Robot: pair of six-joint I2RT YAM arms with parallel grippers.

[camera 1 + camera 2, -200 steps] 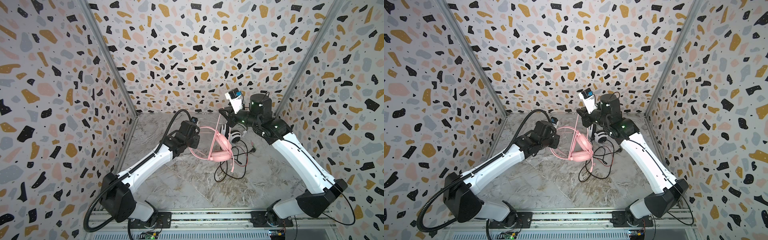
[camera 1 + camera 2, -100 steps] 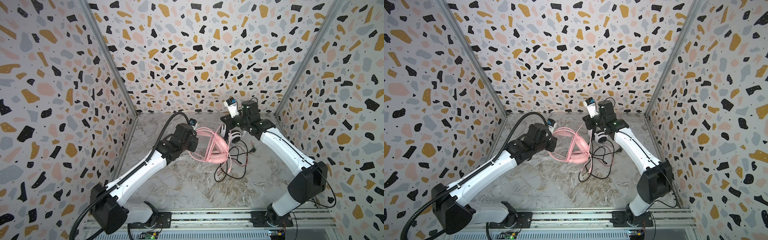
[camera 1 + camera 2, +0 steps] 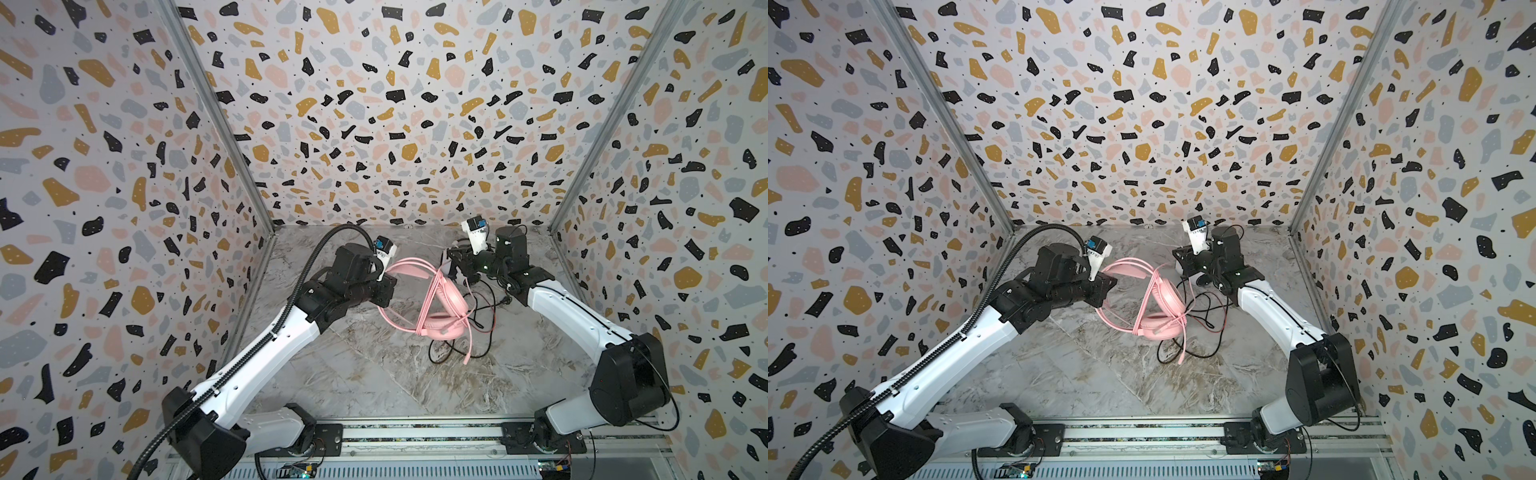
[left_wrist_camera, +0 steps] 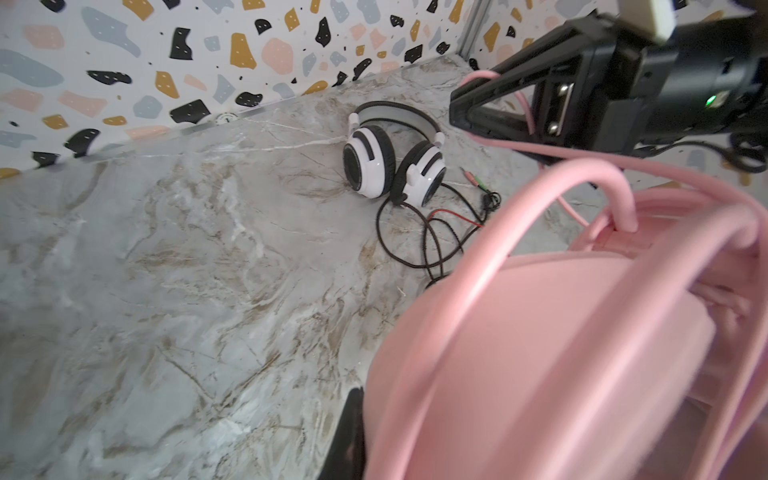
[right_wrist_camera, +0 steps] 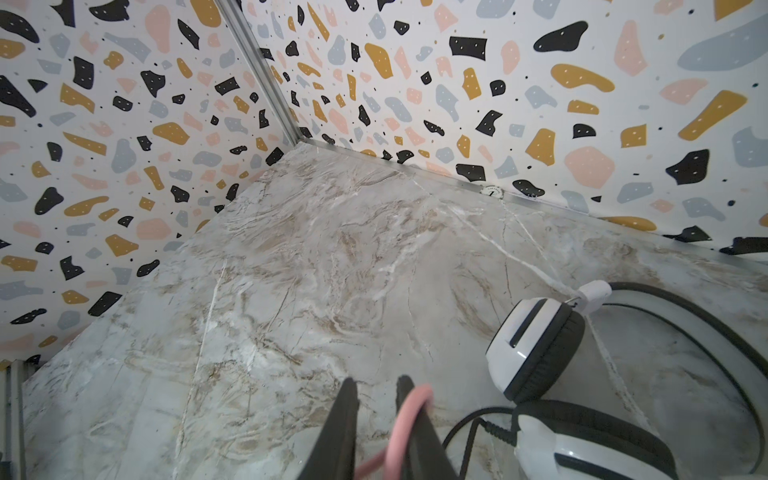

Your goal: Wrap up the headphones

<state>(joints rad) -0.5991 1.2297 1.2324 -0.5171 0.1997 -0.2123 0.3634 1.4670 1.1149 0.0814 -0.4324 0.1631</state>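
Marble tabletop (image 3: 374,374); left tool (image 3: 385,286) grips pink headset (image 3: 442,328), right tool (image 5: 376,390) ajar.

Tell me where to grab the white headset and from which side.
Probably take the white headset by its headband, from above at the top of the arch: the band is thin and clear of the ear cups, which are wide and round.

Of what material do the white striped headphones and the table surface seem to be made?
White over-ear headphones with black stripes: likely hard glossy plastic; the cups show bright highlights. Grey veined tabletop: looks like marble, perhaps only a printed matte sheet.
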